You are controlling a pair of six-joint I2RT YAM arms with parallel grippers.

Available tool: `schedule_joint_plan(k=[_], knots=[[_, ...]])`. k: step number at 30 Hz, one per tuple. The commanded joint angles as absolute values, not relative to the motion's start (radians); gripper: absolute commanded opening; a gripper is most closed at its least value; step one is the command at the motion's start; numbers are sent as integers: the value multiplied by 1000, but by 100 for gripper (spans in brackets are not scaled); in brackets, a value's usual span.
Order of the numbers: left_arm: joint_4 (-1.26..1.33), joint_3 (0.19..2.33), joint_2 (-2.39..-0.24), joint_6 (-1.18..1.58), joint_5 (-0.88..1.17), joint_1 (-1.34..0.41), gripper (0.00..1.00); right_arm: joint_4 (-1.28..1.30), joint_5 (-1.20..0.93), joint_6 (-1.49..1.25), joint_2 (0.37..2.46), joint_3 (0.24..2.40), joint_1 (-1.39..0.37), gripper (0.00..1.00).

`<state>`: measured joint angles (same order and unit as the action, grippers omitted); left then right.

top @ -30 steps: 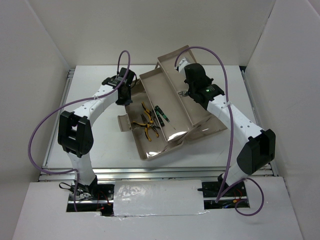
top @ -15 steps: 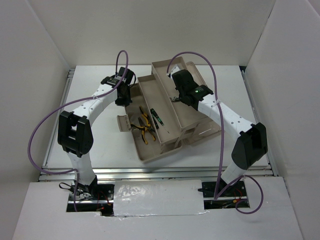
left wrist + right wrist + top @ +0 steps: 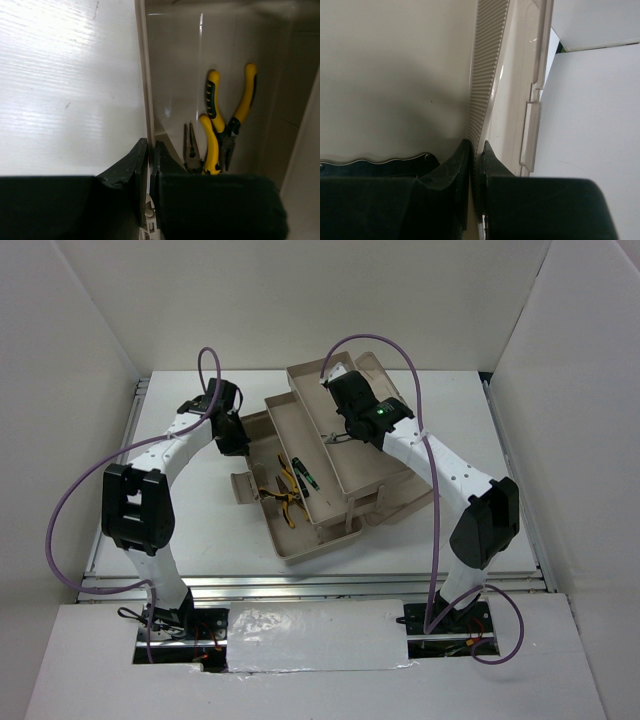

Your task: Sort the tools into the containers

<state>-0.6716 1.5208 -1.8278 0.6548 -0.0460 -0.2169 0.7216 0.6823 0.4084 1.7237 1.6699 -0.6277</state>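
Note:
The beige toolbox (image 3: 298, 543) lies open mid-table. My left gripper (image 3: 236, 438) is shut on the tub's left wall (image 3: 141, 75); its point in the left wrist view (image 3: 149, 156) is at that wall. Two yellow-and-black pliers (image 3: 216, 131) lie inside the tub next to a small grey metal tool (image 3: 190, 148); the pliers also show from above (image 3: 284, 491). A dark screwdriver with a green mark (image 3: 306, 473) lies beside them. My right gripper (image 3: 340, 436) is shut on the ribbed edge (image 3: 487, 75) of a fold-out tray (image 3: 322, 462), with its fingers (image 3: 462, 160) pinching it.
A second shallow tray (image 3: 305, 380) stands left of the right wrist. The brownish lid (image 3: 405, 490) spreads out to the right of the tub. A latch tab (image 3: 243, 486) sticks out on the tub's left. White walls enclose the table on three sides.
My right gripper has swung the fold-out trays to the left, over part of the tub. My left gripper and the tub's wall have shifted a little to the left.

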Motion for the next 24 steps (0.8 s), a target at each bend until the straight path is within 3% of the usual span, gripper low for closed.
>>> schedule_joint_plan(k=[1, 11, 15, 24], knots=[[-401, 1497, -1730, 758, 231, -218, 13, 719, 729, 492, 1764, 1727, -696, 0], [-100, 1338, -1661, 911, 351, -199, 17, 748, 753, 479, 1807, 1792, -716, 0], [102, 1235, -1643, 962, 409, -199, 21, 822, 724, 434, 1841, 1858, -715, 0], [261, 1155, -1647, 1020, 428, -209, 32, 867, 724, 431, 1898, 1941, -741, 0]])
